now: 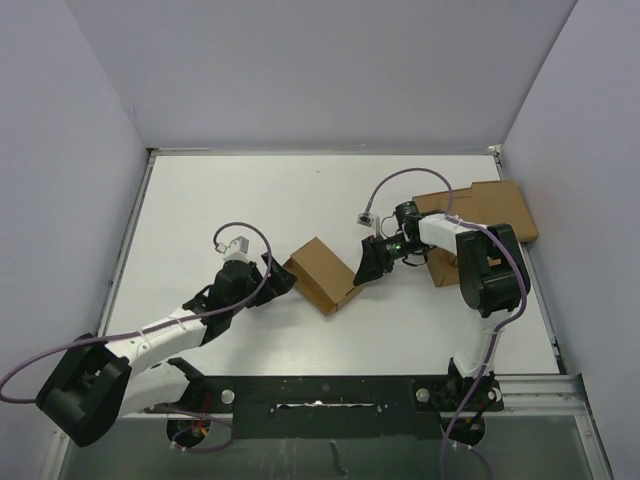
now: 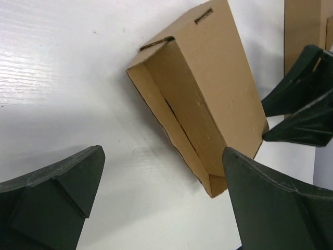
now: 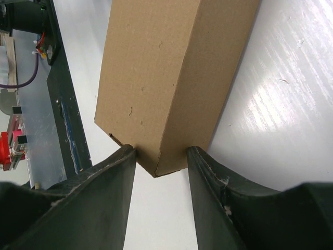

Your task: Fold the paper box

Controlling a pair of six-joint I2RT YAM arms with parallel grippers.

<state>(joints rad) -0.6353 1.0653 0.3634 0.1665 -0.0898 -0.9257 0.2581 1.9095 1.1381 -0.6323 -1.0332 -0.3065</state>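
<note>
Overhead rear view, close wrist views, sharing paper box [image 1: 322, 272]

We count one paper box [image 1: 322, 273], two tools, the left gripper [image 1: 283, 285] and right gripper [image 1: 366, 265], and, behind the right gripper, one cardboard slab [image 1: 495, 205] and one squat box [image 1: 438, 268].

The paper box [image 3: 161, 78] is matt brown corrugated cardboard, faintly pitted. The white tabletop [image 3: 281, 104] shows fine grain and soft sheen. The left pincer [image 2: 162, 156] looks dark matt plastic.
</note>
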